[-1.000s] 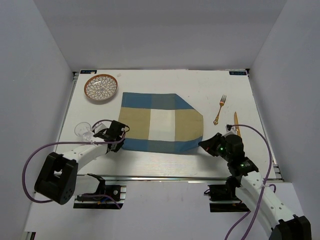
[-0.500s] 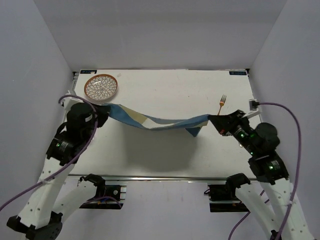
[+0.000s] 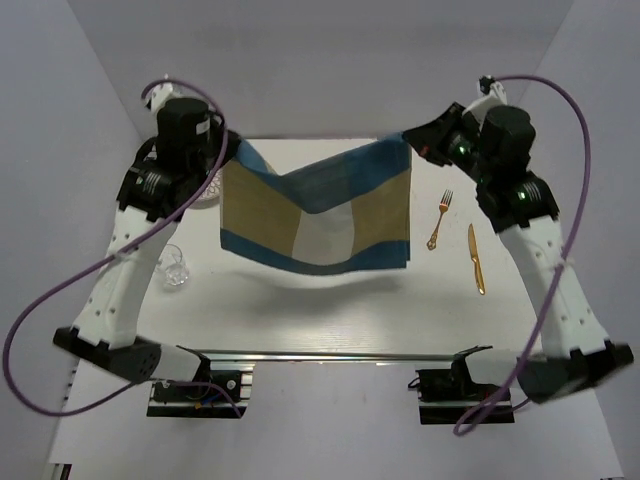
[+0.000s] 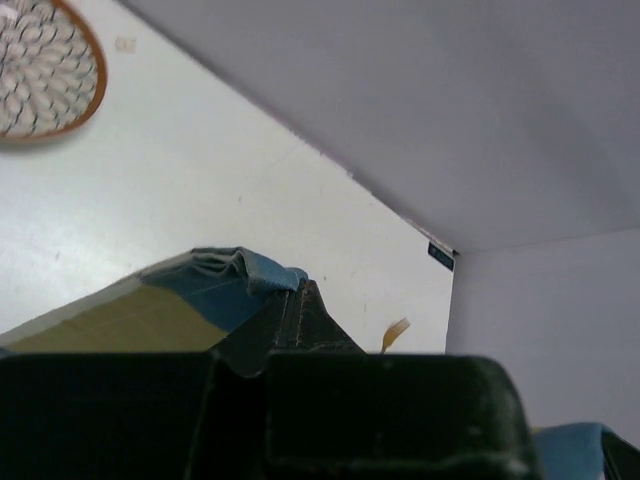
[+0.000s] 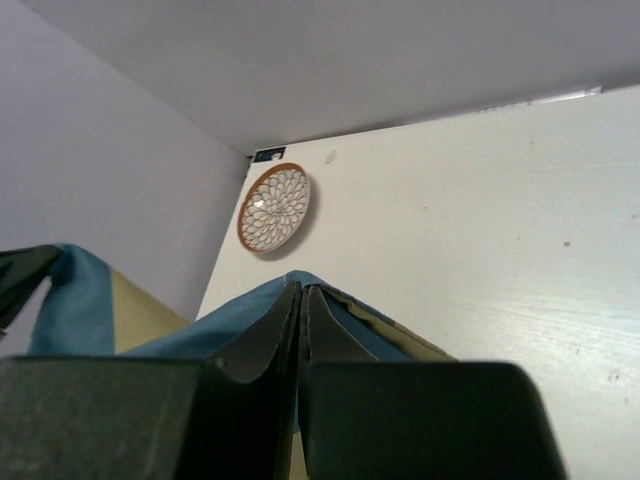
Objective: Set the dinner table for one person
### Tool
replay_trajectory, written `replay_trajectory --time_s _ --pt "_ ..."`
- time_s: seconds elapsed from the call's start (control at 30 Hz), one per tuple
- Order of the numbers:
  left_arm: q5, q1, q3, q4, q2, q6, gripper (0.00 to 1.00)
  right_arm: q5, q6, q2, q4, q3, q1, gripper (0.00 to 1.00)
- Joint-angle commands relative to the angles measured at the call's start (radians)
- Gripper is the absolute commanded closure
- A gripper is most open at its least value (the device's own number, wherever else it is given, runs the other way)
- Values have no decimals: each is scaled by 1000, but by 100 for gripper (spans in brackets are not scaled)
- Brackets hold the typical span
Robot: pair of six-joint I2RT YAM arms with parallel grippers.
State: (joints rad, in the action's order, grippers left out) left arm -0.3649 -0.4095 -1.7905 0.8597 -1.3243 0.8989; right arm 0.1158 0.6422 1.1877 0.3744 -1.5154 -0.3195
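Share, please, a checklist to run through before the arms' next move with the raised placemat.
1. Grip of left pincer on a placemat corner: ok, shut.
2. Grip of right pincer on the other top corner: ok, shut.
3. Cloth taut between them: not ok, top edge sags in the middle.
4. Middle of the dinner table free of glass, fork, knife: ok, they lie off to the sides.
5. Clearance from the plate: cannot tell, left arm mostly hides it from above.
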Motion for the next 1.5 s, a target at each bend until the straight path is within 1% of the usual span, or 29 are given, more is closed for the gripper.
replay_trajectory --time_s 0.0,0.03,0.1,0.13,0.2,0.3,0.33,0.37,0.4,0.43,0.47,0.6,0.63,0.7,0.73,0.77,0.8,0.83,0.9,0.93,0.97,1.07,1.13,1.2,1.23,1.27,1.37,1.4,1.47 --pt "-34 5 -221 -54 -117 -124 100 66 -65 108 -22 -190 36 100" --pt "-46 5 -289 -47 -156 -165 100 87 -78 181 1 -310 45 100" --pt "-58 5 -465 -37 -249 -196 100 142 -96 289 33 -428 63 100" --pt "-57 5 -469 -68 -253 -231 100 168 -104 315 47 -477 72 100" --pt "-57 14 -422 -149 -213 -255 100 235 -114 383 64 -590 98 100" --pt "-52 14 -325 -221 -123 -264 100 289 -134 380 64 -580 118 100" --pt "-46 14 -182 -267 -84 -276 100 297 -150 366 38 -542 125 100" --pt "-28 14 -88 -362 -38 -276 100 307 -153 334 2 -403 128 100" --pt "-20 14 113 -416 59 -272 100 314 -156 261 -44 -308 132 100" --pt "-6 14 216 -463 106 -262 100 314 -154 219 -128 -213 134 100" --pt "0 5 312 -547 150 -250 100 308 -150 134 -164 -17 137 100" --pt "3 -8 743 -645 330 -109 100 292 -115 -69 -362 464 142 100" --pt "4 -8 898 -651 380 -77 100 292 -108 -98 -409 547 140 100" --pt "14 -8 1055 -672 428 19 100 289 -96 -181 -463 773 142 100" --pt "18 -8 1192 -674 474 52 100 295 -85 -207 -479 844 142 100" --pt "21 -8 1248 -653 503 82 100 306 -72 -268 -497 918 142 100" --pt "15 -17 1302 -624 536 163 94 309 -66 -305 -535 1055 140 100" --pt "15 -17 1394 -573 619 194 72 308 -58 -341 -542 1113 142 65" --pt "29 -17 1460 -500 724 254 41 286 -49 -468 -498 1223 140 11" --pt "37 -17 1483 -425 784 261 2 257 -50 -509 -461 1236 140 11" --pt "47 -17 1514 -389 898 259 2 236 -53 -589 -418 1241 137 11" --pt "75 -17 1510 -285 1025 239 2 177 -59 -648 -332 1215 134 11" --pt "66 -17 1482 -263 1010 209 2 135 -91 -520 -279 1126 132 11" --pt "50 -17 1407 -272 862 176 2 110 -131 -369 -226 1046 109 11" --pt "50 -17 1374 -290 787 163 2 91 -145 -229 -200 962 100 11" --pt "58 -17 1293 -295 604 131 2 67 -148 -171 -181 927 79 11" --pt "46 -17 1131 -208 319 114 2 2 -159 -1 -137 809 19 11" --pt "34 -17 1026 -150 152 113 2 -13 -171 31 -134 781 5 11" --pt "27 -17 943 -114 10 91 2 -33 -180 131 -106 688 -32 11"
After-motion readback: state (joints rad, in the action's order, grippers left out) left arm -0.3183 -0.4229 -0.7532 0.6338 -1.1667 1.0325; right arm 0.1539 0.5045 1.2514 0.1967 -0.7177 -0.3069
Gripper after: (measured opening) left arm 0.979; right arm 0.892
